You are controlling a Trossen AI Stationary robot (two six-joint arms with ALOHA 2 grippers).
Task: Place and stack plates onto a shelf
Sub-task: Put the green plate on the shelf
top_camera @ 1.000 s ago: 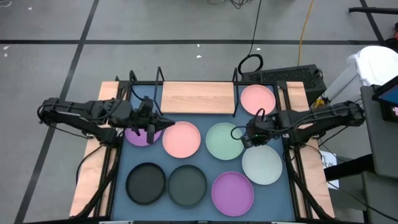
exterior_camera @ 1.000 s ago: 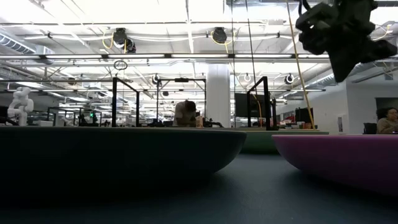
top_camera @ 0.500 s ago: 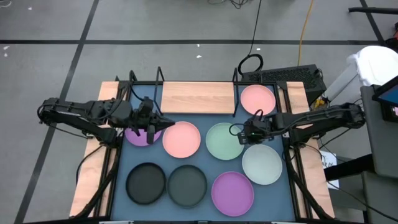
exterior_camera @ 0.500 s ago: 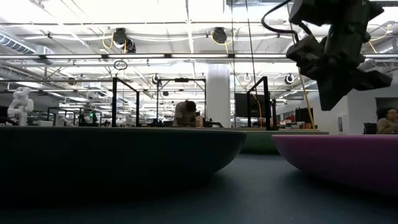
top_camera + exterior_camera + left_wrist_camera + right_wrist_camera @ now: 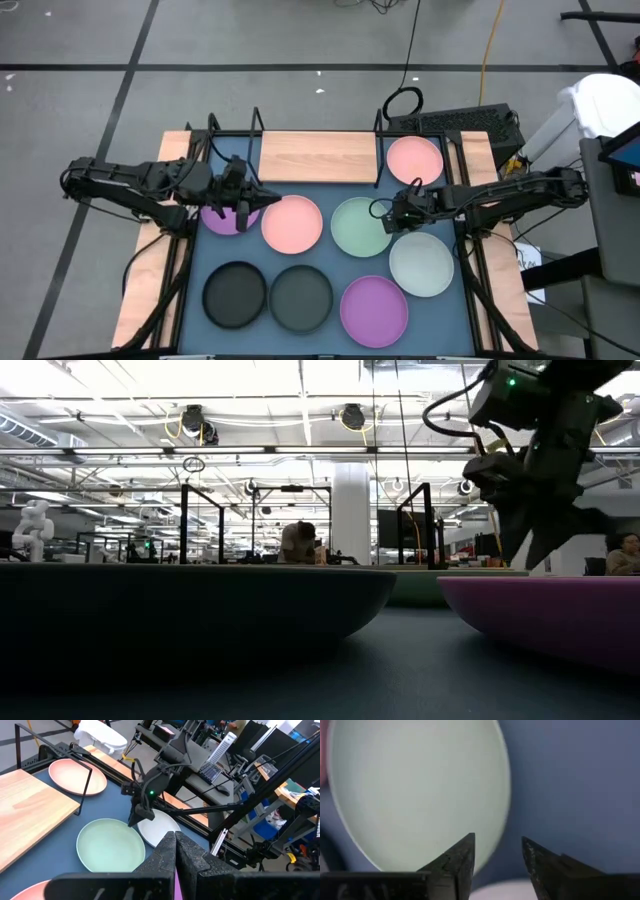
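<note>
High view: right gripper (image 5: 388,212), fingers parted narrowly, pitched down over round matte mint-green plate's (image 5: 358,227) 3 o'clock rim; left gripper (image 5: 268,196) fingers pressed together, empty.

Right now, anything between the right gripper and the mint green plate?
Nothing visible. The right gripper hangs open over the mint green plate at its edge nearest the whitish plate, with only a thin strip of blue mat between the two plates. The left gripper sits shut, far off over the purple plate.
</note>
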